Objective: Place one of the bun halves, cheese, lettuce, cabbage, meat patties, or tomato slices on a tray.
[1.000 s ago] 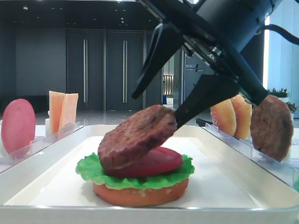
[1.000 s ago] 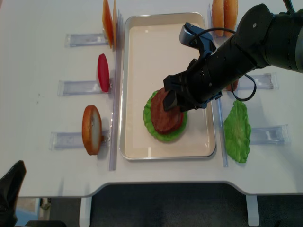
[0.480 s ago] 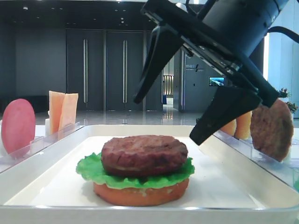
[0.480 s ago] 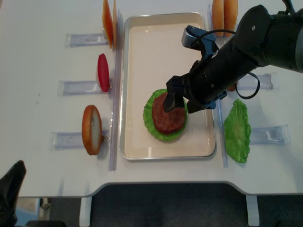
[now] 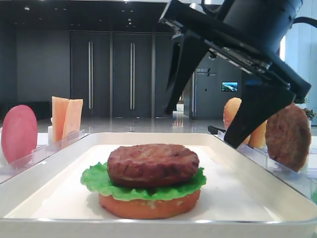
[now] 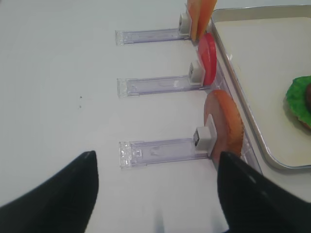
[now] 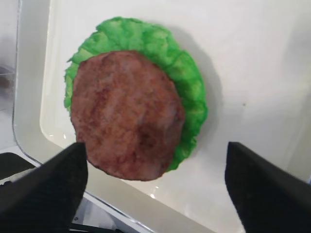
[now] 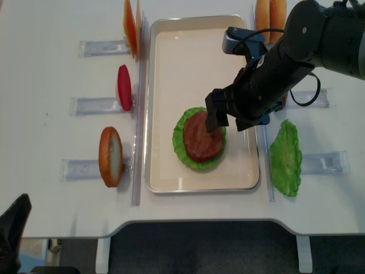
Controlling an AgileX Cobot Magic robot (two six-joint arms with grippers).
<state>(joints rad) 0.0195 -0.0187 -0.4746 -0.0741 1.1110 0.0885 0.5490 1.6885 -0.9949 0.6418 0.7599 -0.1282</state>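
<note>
Brown patty [image 5: 153,164] hides the tomato (right hand [image 5: 210,111] spread above).

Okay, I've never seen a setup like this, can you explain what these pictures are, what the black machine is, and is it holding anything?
These are four camera views of one moment. One looks down from overhead, one sits low at the tray's edge, and one rides on each arm's wrist.

The black machine is a robot arm. Its right hand hangs open above a white tray and holds nothing. On the tray sits a toy burger: a bun half, lettuce, and a meat patty lying flat on top.

Around the tray, clear racks hold spare pieces on edge: cheese slices, a tomato slice, more buns and another patty. A loose lettuce leaf lies to the right.

The left hand waits open over the table, also empty.
</note>
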